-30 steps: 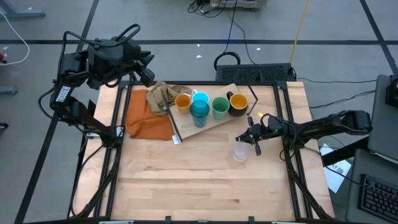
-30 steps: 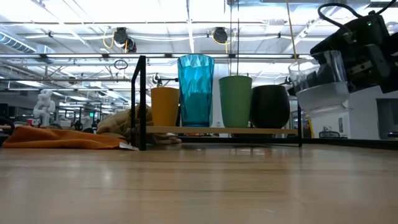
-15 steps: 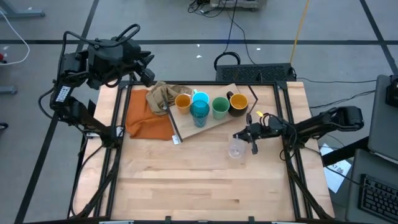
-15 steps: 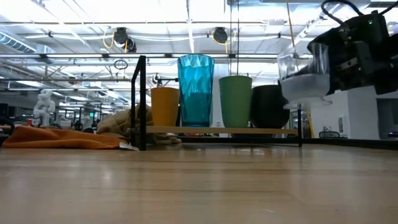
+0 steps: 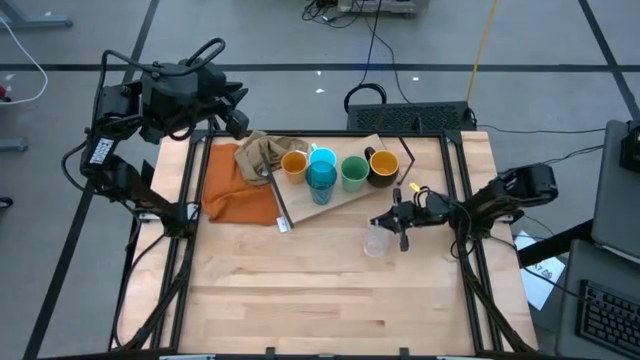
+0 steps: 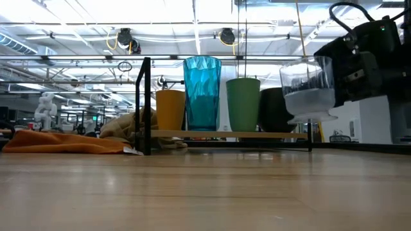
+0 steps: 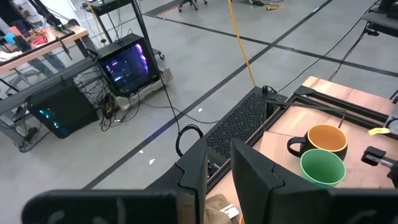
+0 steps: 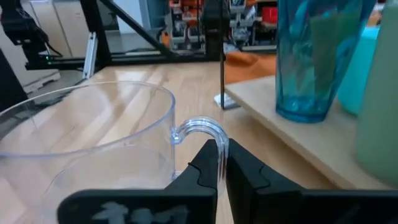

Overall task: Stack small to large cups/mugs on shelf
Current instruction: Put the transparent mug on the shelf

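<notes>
1. Clearly, the clear glass point(image 5: 377, 240) was the thing in hand: we saw it held above the table point(image 5: 300, 300), in front of the shelf point(image 5: 345, 199) and off its right end, not touching either.
2. We judged it stiff, smooth and breakable, and probably light; a hard squeeze or a bump against the shelf could crack it.
3. It had a small curved handle point(image 8: 200, 129), and the right gripper point(image 5: 399, 222) was closed on exactly this handle, the two fingers nearly meeting around it.
4. We thought the handle a narrow hold: the glass could swing or tip if the arm turned quickly, so a slow move seemed wise.
5. On the shelf stood, from left to right, the orange cup point(image 5: 294, 164), the teal tumbler point(image 5: 321, 181) with the light-blue mug point(image 5: 322, 156) behind it, the green cup point(image 5: 354, 173) and the black mug point(image 5: 383, 166).
6. The cups stood close together, so the free place for the glass looked small.
7. Beside the shelf lay an orange cloth point(image 5: 237, 190) with a beige rag point(image 5: 262, 153) on it.
8. The left gripper point(image 7: 217, 177) waited high beyond the far left corner, its fingers almost closed and holding nothing.
</notes>
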